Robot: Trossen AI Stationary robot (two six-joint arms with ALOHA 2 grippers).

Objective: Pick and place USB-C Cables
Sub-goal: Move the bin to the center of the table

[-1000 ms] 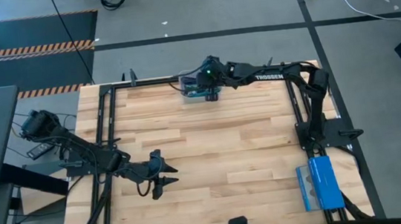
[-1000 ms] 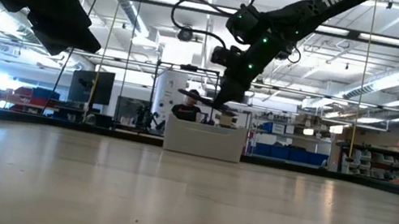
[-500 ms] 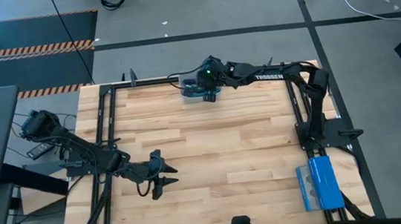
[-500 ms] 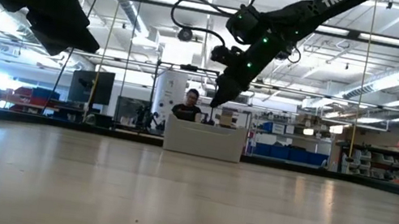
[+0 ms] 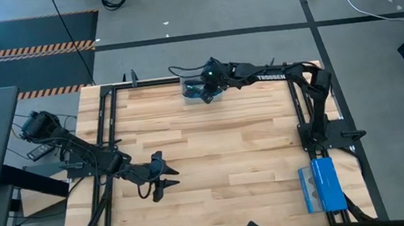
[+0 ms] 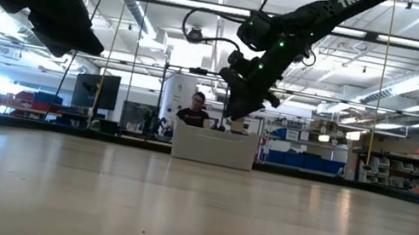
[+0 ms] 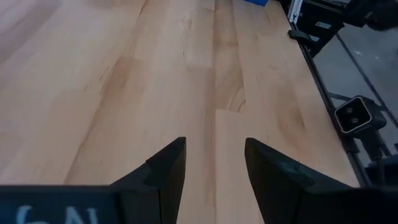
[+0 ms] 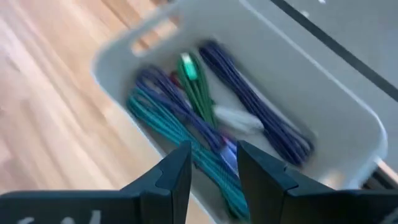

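Closest to the near edge, in the lower left of the overhead frame, the left gripper (image 5: pixel 166 183) hangs over bare planks of the pale wooden table (image 5: pixel 213 149), its two dark fingers (image 7: pixel 166 171) spread apart with nothing between them. At the lower right of that frame a flat blue rectangular box (image 5: pixel 321 184) lies by the table's edge. Farther back, at the upper middle, the right gripper (image 5: pixel 205 91) hovers just above a shallow white plastic bin (image 8: pixel 311 106), its fingers (image 8: pixel 174 174) parted and empty. Inside the bin lie the folded USB-C cables (image 8: pixel 186 118), teal, purple-blue, green and white-grey strands heaped together. Beyond the table, a person (image 6: pixel 196 111) sits behind the bin in the workshop.
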